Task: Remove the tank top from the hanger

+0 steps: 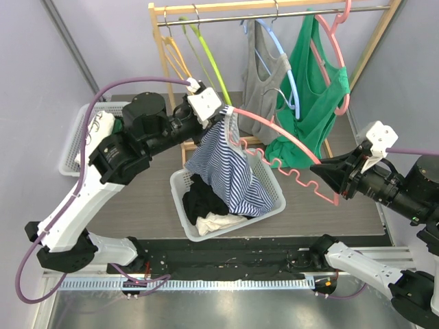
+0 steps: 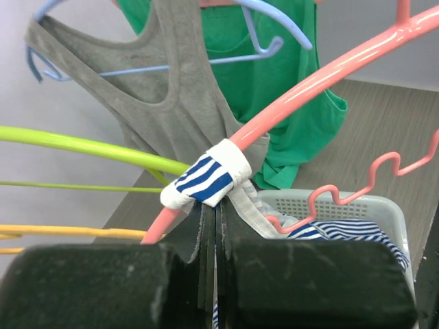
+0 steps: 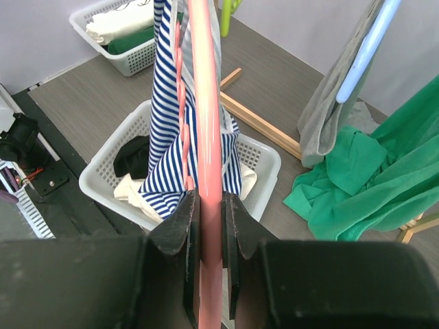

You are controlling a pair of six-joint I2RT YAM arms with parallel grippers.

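Note:
A blue-and-white striped tank top (image 1: 230, 171) hangs from one arm of a pink hanger (image 1: 288, 140) held above a white basket. My left gripper (image 1: 221, 115) is at the hanger's left end, shut on the tank top; in the left wrist view (image 2: 217, 212) striped cloth sits between the closed pads. Just beyond them, the strap (image 2: 206, 179) is looped around the pink hanger (image 2: 322, 75). My right gripper (image 1: 322, 171) is shut on the hanger's other end; in the right wrist view (image 3: 209, 205) its pads clamp the pink hanger (image 3: 206, 103), with the tank top (image 3: 164, 137) hanging beyond.
The white basket (image 1: 180, 188) below holds black and cream clothes. A wooden rack (image 1: 274, 7) behind carries a grey top on a blue hanger (image 1: 264, 68), a green top on a pink hanger (image 1: 315, 82), and bare yellow and green hangers. A second basket (image 1: 79, 137) stands at left.

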